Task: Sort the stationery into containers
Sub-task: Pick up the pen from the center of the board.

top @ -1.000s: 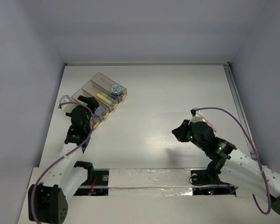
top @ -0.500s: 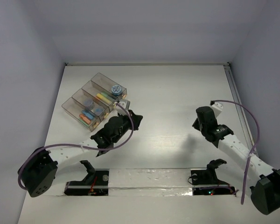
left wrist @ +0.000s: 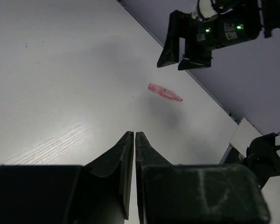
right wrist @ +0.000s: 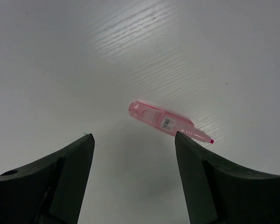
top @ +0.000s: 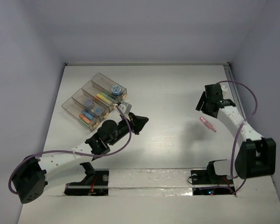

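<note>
A pink translucent pen lies loose on the white table at the right, seen close up in the right wrist view. My right gripper hovers just beyond it, open and empty, with the pen lying ahead of its fingertips. My left gripper is shut on nothing at mid-table and points toward the pen. The containers, joined clear boxes, stand at the far left. They hold a blue tape roll, a yellow pen and orange and blue pens.
The right gripper's black body shows above the pen in the left wrist view. The table's right edge rail runs close behind the right arm. White walls close the table on three sides.
The left arm swung from the containers to mid-table with its gripper shut. The right arm moved to the far right and opened. The pink pen now lies on the table.
</note>
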### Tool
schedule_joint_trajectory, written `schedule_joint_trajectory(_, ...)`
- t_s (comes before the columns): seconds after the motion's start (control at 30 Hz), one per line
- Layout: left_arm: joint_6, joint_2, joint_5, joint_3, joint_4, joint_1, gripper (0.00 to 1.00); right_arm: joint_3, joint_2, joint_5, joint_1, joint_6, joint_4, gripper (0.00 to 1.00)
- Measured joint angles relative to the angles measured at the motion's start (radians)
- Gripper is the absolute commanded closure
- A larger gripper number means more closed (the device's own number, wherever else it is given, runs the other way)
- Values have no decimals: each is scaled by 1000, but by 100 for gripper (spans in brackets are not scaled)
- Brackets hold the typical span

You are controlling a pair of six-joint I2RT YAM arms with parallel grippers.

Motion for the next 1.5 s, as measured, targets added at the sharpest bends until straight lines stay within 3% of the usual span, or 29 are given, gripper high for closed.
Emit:
schedule_joint_trajectory(0.17, -6, -18, 29, -4, 1, 0, 95, 97, 213, -37, -46, -95, -58, 25)
schedule_joint_trajectory(0.67, -20, -5, 62, -10, 4, 0, 96, 187, 465, -158, -78, -291, -138, 29)
schedule_joint_trajectory(0.77, -20, 0, 64, -10, 3, 0, 97, 238, 505, -156, -78, -311, -158, 36)
schedule_joint_trajectory(0.93, -20, 0, 64, -10, 4, 0, 97, 257, 523, -179, -78, -327, -161, 67)
schedule_joint_trajectory(1.07, -20, 0, 64, -10, 4, 0, 98, 262, 528, -219, -78, -322, -160, 80)
schedule_joint_trajectory(1.5, -19, 5, 59, -10, 4, 0, 98, 247, 514, -406, -81, -229, -75, 97)
